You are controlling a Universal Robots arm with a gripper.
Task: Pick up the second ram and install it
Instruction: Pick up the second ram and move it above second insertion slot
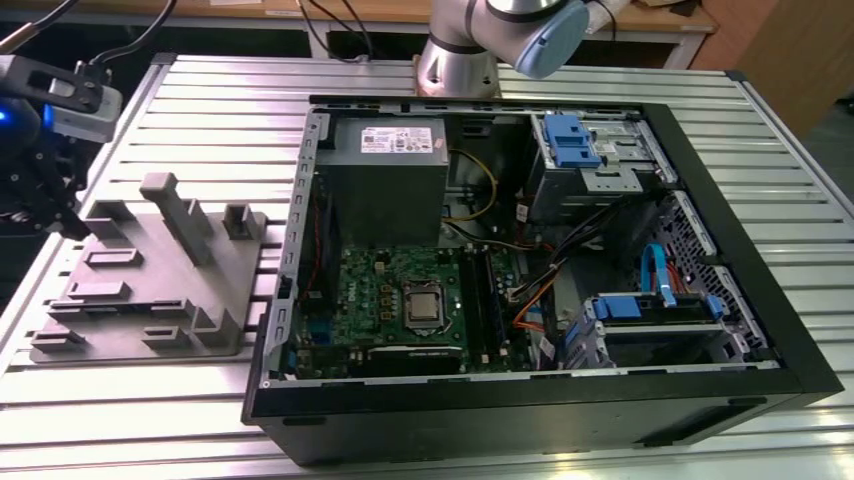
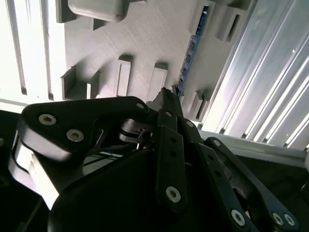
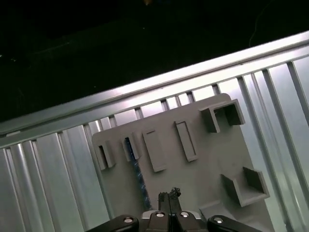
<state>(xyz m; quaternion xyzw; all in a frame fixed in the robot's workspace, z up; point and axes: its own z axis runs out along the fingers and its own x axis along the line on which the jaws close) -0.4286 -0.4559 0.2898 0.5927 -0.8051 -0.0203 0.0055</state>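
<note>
Table (image 1: 160, 400): slatted metal, bearing the case and the fixture.
Computer case (image 1: 534, 420): open, on the exterior view's right.
Arm (image 1: 494, 40): base stands behind the case; its upper part is cut off.
Grey fixture (image 1: 134, 300): slotted block left of the case in the exterior view.
Power supply (image 1: 387, 185): its white label (image 1: 398, 140) carries print I cannot make out.
Motherboard (image 1: 360, 290): green, right side partly hidden by cables (image 1: 527, 300).
Gripper (image 3: 169, 195): above the fixture, fingertips (image 3: 164, 197) pressed together on nothing.
Second ram (image 3: 139, 179): on edge in 1 fixture slot, just beside the fingertips; seen as a thin dark-blue edge, lower part sunk in the slot.
</note>
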